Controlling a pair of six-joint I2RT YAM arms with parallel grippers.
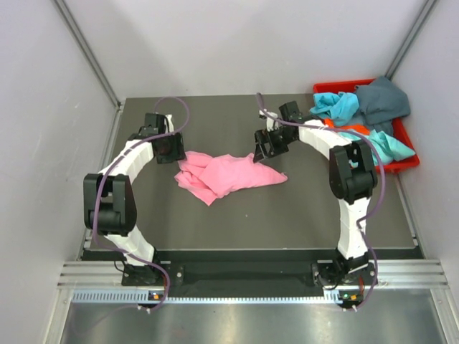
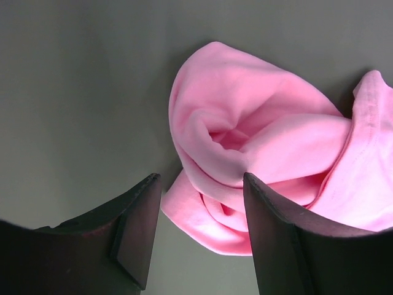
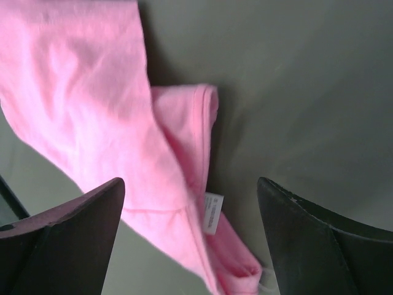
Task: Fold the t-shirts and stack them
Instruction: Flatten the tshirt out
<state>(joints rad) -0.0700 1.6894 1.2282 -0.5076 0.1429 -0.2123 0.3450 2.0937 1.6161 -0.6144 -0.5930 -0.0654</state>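
A bright pink t-shirt [image 1: 226, 175] lies crumpled in the middle of the dark table [image 1: 287, 215]. My left gripper [image 1: 166, 152] is open just above its left end; the left wrist view shows bunched pink folds [image 2: 245, 141] under and between the open fingers [image 2: 138, 227]. My right gripper [image 1: 265, 147] is open above the shirt's far right part; the right wrist view shows a hem with a white label [image 3: 212, 212] between the open fingers [image 3: 307, 227]. Turquoise [image 1: 337, 106], dark teal-grey [image 1: 384, 100] and orange [image 1: 358, 129] shirts lie heaped in the bin.
A red plastic bin [image 1: 401, 163] stands at the table's back right corner, just right of the right arm. Grey walls close in the table on the left, back and right. A metal rail [image 1: 237, 276] runs along the near edge.
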